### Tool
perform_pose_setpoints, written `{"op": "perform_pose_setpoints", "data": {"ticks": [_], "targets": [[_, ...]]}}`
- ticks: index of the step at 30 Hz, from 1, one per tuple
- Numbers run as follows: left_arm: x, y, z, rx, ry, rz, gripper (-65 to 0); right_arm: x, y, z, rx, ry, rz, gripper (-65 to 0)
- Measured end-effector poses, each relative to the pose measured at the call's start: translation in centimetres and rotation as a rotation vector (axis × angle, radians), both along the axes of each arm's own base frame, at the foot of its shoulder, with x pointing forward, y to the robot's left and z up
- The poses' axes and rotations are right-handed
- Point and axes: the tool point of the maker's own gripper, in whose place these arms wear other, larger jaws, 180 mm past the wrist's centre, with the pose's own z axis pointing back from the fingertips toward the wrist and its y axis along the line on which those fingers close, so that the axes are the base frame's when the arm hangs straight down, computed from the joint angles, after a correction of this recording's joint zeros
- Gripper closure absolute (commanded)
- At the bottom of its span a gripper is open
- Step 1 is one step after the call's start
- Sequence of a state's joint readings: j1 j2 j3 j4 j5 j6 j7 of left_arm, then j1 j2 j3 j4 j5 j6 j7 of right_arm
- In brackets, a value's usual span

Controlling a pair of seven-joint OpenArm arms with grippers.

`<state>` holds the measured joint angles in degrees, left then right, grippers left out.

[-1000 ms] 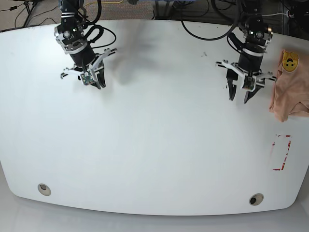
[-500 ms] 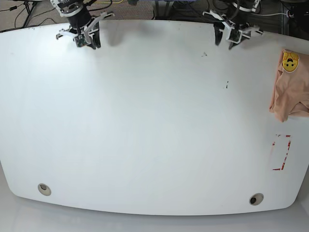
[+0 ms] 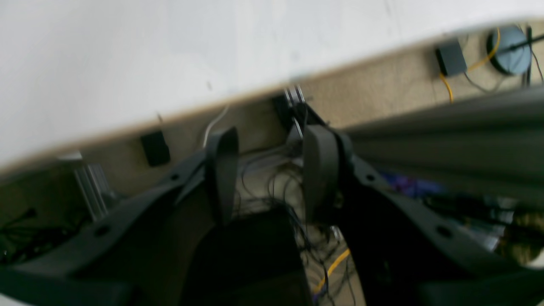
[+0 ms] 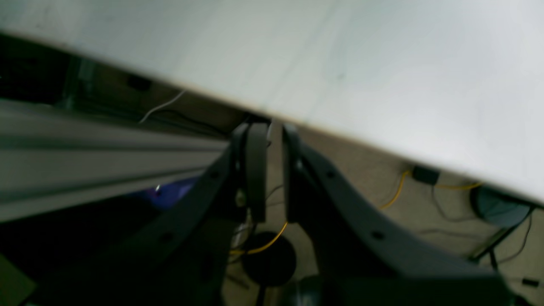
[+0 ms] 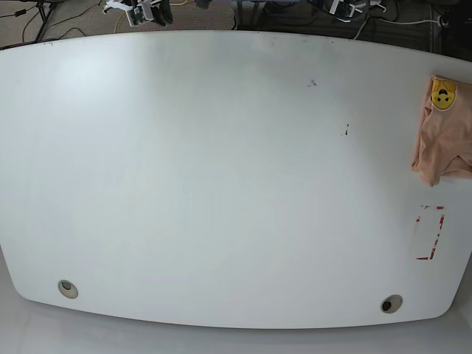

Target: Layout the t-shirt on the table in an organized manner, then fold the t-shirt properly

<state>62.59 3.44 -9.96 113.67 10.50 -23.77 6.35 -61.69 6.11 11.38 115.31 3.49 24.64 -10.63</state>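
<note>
The peach t-shirt [image 5: 441, 144] lies loosely folded at the table's [image 5: 221, 184] right edge, with its yellow smiley print [image 5: 442, 94] facing up and part of the cloth cut off by the frame. Neither gripper is near it. Only a sliver of each gripper shows at the top of the base view: my right gripper [image 5: 141, 12] at the left, my left gripper [image 5: 348, 7] at the right. In the left wrist view my left gripper [image 3: 270, 170] is open and empty, past the table's far edge, over the floor. My right gripper [image 4: 274, 170] is shut with nothing in it, also off that edge.
A red tape outline [image 5: 430, 232] marks the table's right side below the shirt. Two grey grommets [image 5: 67, 288] [image 5: 391, 303] sit near the front edge. Dark specks [image 5: 312, 82] dot the far middle. Cables [image 3: 331, 267] and carpet lie behind the table.
Both arms have pulled back from over the table to beyond its far edge. The t-shirt has not moved.
</note>
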Motion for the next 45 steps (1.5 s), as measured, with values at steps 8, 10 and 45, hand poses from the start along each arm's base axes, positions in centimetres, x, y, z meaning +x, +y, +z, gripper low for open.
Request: {"op": "perform_pose_setpoints", "data": {"ticks": [8,10,45], "targets": [[-2.7,0.8,-0.8,0.015,0.071,-0.042,-23.9,-4.2,2.0,-0.3,0.050,0.110,0.014,-5.5],[-3.5,1.3,-1.6,0.026,0.100,-0.039,-23.9,-5.2,2.4,-0.7,0.063,0.136,0.012,-5.5],[-10.5,6.4,-20.4,-0.005,0.588,0.058,-23.9,-9.7,1.0,-17.6,0.077,0.489,-0.093,-5.5]]}}
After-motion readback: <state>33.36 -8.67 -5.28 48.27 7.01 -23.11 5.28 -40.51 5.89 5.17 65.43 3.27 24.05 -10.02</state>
